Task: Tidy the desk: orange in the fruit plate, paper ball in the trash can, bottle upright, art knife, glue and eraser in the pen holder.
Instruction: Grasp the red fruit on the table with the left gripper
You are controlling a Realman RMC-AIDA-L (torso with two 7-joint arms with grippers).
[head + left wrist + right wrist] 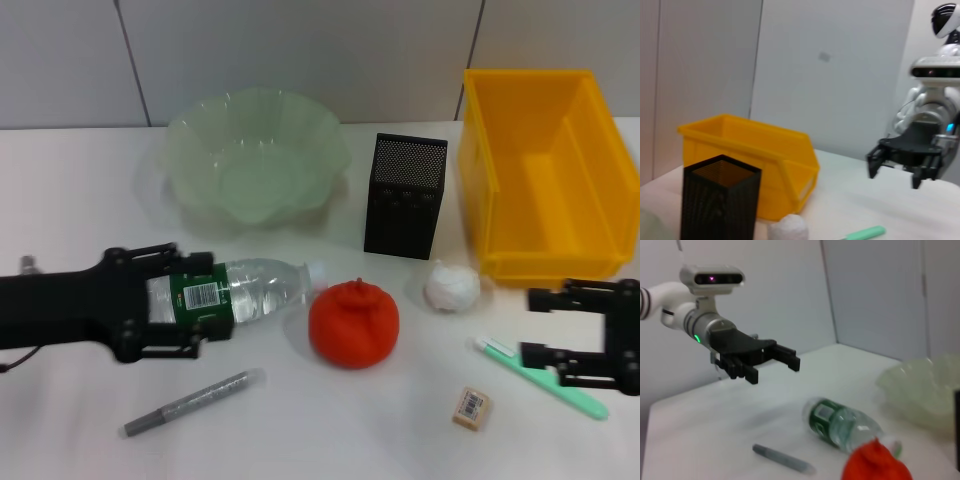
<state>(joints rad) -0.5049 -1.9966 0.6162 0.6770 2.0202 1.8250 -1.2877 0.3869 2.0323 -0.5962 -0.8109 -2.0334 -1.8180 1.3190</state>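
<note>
The bottle lies on its side, cap toward the orange. My left gripper is open over its green label; in the right wrist view this gripper hangs above the bottle, not touching it. My right gripper hovers open just above the art knife. The paper ball rests in front of the trash can. The glue and eraser lie near the front edge. At the back stand the pen holder and the fruit plate.
A white wall runs close behind the table's back edge. The yellow trash can, pen holder and fruit plate stand in a row along that edge. A small metal part shows at the far left beside my left arm.
</note>
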